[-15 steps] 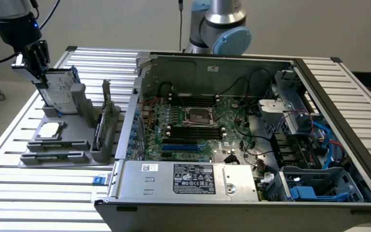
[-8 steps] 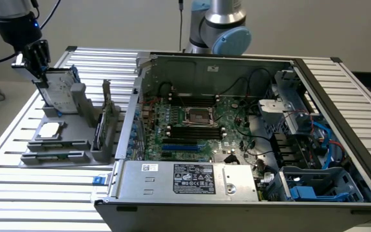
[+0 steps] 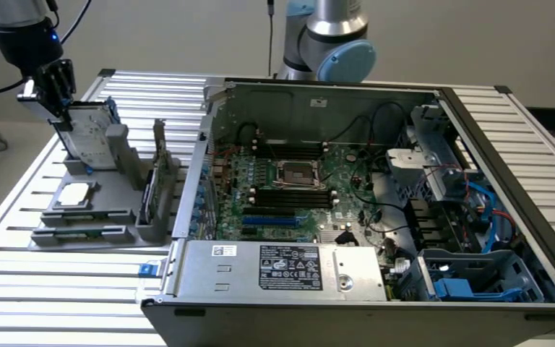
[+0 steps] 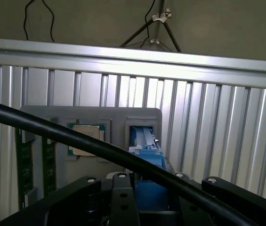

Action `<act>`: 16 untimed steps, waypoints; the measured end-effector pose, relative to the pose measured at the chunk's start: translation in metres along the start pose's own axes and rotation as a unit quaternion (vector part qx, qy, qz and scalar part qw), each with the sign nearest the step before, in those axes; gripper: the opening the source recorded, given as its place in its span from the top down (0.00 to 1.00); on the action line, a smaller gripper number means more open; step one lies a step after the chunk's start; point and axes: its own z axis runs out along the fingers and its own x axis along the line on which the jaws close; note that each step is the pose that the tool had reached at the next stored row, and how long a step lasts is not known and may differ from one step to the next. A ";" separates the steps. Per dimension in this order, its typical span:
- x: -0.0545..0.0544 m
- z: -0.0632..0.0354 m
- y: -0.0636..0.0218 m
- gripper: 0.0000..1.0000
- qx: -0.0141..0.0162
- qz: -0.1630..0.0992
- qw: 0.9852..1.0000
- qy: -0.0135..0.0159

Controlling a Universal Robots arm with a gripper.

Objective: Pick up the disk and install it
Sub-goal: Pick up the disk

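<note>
Ribbed aluminium table (image 3: 56, 289) under a plain pale wall. Open dark grey computer case (image 3: 258, 324) lies on its side toward the exterior view's right, green motherboard (image 3: 287, 195) exposed. Large grey labelled power-supply box (image 3: 277, 269) sits along the near edge. Blue plastic drive cage (image 3: 490, 278) is in the near corner on the exterior view's right. Silver robot arm joint with a pale blue cap (image 3: 340, 54) rises behind the case.

Grey plastic parts holder (image 3: 84, 233) stands on the table just beside the case, on the exterior view's left. A small square silver chip (image 3: 77, 192) lies flat in one of its pockets. Wrist view shows green memory sticks (image 4: 23, 165) standing on edge in slots at the holder's side.

The disk (image 3: 92, 137), a flat silver-grey metal drive with bright blue rails, stands on end at the back of the holder, tilted slightly, top leaning to the exterior view's left. Its lower end is at the holder's rear slot; cannot tell whether it is still seated there.

Black gripper (image 3: 63, 116) comes down from the upper corner on the exterior view's left. Its fingers are drawn in at a middling width, clamped on the disk's upper end. In the wrist view the blue rail runs from the camera down to the holder's pocket. A black cable (image 4: 52, 129) crosses in front of it.
</note>
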 end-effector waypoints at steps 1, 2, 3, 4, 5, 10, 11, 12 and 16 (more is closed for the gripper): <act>0.000 0.0000 0.0000 0.67 0.000 0.000 1.000 0.000; 0.000 0.0000 0.0000 0.67 0.000 0.000 1.000 0.000; 0.000 0.0000 0.0000 0.67 0.000 0.000 1.000 0.000; 0.000 -0.0002 0.0000 0.67 0.000 0.000 1.000 0.000; 0.000 -0.0014 0.0000 0.67 0.000 0.000 1.000 0.000; 0.001 -0.0207 0.0001 0.67 0.000 0.000 1.000 0.000; 0.002 -0.0256 0.0000 0.67 0.000 0.000 1.000 0.000; 0.002 -0.0301 -0.0001 0.67 0.000 0.000 1.000 0.000; 0.003 -0.0482 -0.0011 0.67 0.000 0.000 1.000 0.000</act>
